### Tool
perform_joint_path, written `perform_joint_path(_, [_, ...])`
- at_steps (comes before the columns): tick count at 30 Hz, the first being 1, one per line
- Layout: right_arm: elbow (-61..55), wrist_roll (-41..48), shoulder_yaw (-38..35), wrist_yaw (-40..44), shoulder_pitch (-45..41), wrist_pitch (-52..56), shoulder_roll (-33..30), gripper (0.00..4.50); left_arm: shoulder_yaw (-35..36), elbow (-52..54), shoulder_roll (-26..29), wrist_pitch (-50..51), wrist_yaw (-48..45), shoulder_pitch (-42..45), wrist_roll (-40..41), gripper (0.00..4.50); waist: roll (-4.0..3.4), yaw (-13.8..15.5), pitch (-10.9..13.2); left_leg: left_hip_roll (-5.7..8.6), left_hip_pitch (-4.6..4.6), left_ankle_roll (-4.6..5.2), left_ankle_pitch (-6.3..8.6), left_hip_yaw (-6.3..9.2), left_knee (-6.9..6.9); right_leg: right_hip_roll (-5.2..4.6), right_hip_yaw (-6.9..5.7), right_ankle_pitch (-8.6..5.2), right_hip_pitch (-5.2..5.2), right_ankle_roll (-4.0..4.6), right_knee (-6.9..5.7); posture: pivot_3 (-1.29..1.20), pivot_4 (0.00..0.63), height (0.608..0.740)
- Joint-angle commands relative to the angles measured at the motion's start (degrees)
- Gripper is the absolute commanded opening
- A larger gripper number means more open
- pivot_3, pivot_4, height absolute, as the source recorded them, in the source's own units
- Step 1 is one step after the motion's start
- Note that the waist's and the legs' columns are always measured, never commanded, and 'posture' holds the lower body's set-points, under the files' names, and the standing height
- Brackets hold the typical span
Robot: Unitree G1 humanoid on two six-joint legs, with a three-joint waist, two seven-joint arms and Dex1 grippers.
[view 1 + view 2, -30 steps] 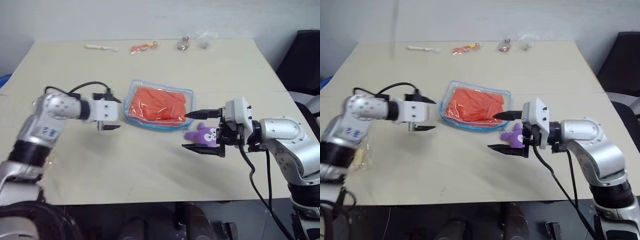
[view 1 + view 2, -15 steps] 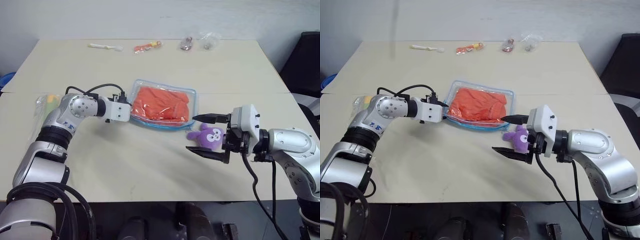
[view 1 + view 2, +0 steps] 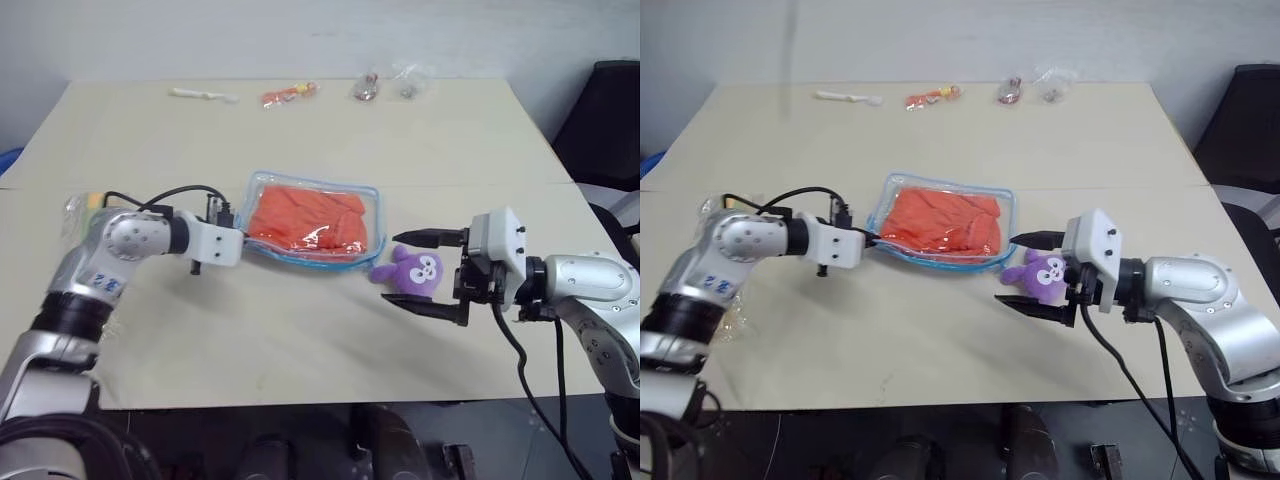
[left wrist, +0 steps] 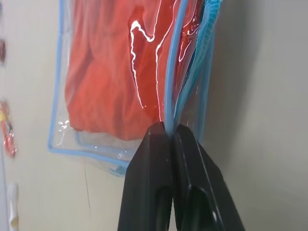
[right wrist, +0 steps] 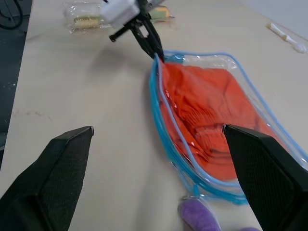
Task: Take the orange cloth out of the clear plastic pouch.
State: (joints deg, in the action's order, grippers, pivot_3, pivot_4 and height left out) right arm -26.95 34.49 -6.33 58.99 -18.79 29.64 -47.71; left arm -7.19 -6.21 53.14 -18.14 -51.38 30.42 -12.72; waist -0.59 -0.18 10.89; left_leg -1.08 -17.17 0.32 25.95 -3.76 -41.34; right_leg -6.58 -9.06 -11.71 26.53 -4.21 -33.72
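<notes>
Bench, pale beige and wide, carries everything here. Near its middle lies the clear plastic pouch, flat, with light blue trim around its edges. Inside it sits the orange cloth, folded and wrinkled, filling most of the pouch.

From the robot's left side, the left gripper reaches in low toward the pouch. Its two black jaws are pressed together, pinching the blue-trimmed edge at the pouch's left end; the left wrist view shows the trim running straight into the closed fingertips, and the upper layer of that edge lifts a little off the bench there.

On the robot's right, the right gripper hangs level just off the pouch's right end, pointing toward it. Its jaws stand wide apart, one above the other, holding nothing. Between and just behind those jaws rests a small purple plush toy, close beside the pouch's near right corner.

Along the far edge of the bench lie a white stick, an orange-red wrapped item and two small clear packets. By the left arm sits a crinkly clear bag.
</notes>
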Motion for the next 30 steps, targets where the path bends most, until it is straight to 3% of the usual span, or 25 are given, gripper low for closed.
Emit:
perform_joint_path(1, [2.53, -0.88, -3.55, 2.58, 1.22, -2.77, -2.9, 4.5, 9.3, 14.33, 4.07, 6.08, 0.57, -9.72, 1.63, 0.02, 0.0, 0.25, 0.0, 0.01, 0.0, 0.0, 0.0, 0.01, 0.0, -0.02, 0.01, 0.0, -0.02, 0.0, 0.01, 0.0, 0.15, 0.74])
perform_joint_path(6, [4.59, -0.12, -4.82, 5.35, 1.72, -3.51, -5.01, 4.5, 18.04, 29.09, 3.81, 16.03, 0.17, -23.99, 3.87, 0.02, 0.0, 0.64, 0.0, 0.01, 0.0, 0.0, 0.01, 0.08, 0.01, -0.01, 0.01, 0.0, -0.08, 0.0, 0.07, 0.0, 0.15, 0.74])
perform_joint_path(9, [4.4, 0.66, -4.75, 6.61, 1.54, -2.83, -5.29, 4.5, 20.65, 31.83, 2.7, 14.51, 2.34, -27.99, 3.23, 0.02, 0.0, 0.87, 0.0, 0.0, 0.01, -0.01, 0.01, 0.07, 0.01, 0.0, 0.03, 0.0, -0.1, 0.0, 0.07, 0.0, 0.15, 0.74])
perform_joint_path(20, [5.37, -0.11, -1.96, 7.28, -0.8, -3.5, -3.87, 4.5, 17.67, 7.04, 6.69, -24.49, 14.7, -25.32, -5.35, 0.02, -0.01, 0.88, 0.0, 0.0, 0.06, -0.04, 0.03, 0.02, 0.1, -0.01, 0.0, 0.0, -0.06, 0.01, 0.08, 0.0, 0.15, 0.74])
perform_joint_path(30, [4.01, 0.11, -1.77, 7.0, -0.41, -3.03, -4.19, 4.5, 15.64, 2.55, 6.64, -26.08, 15.68, -25.2, -3.23, 0.02, -0.01, 0.96, 0.0, 0.0, 0.05, -0.04, 0.03, -0.01, 0.12, -0.01, -0.03, 0.0, -0.04, 0.01, 0.07, 0.0, 0.15, 0.74])
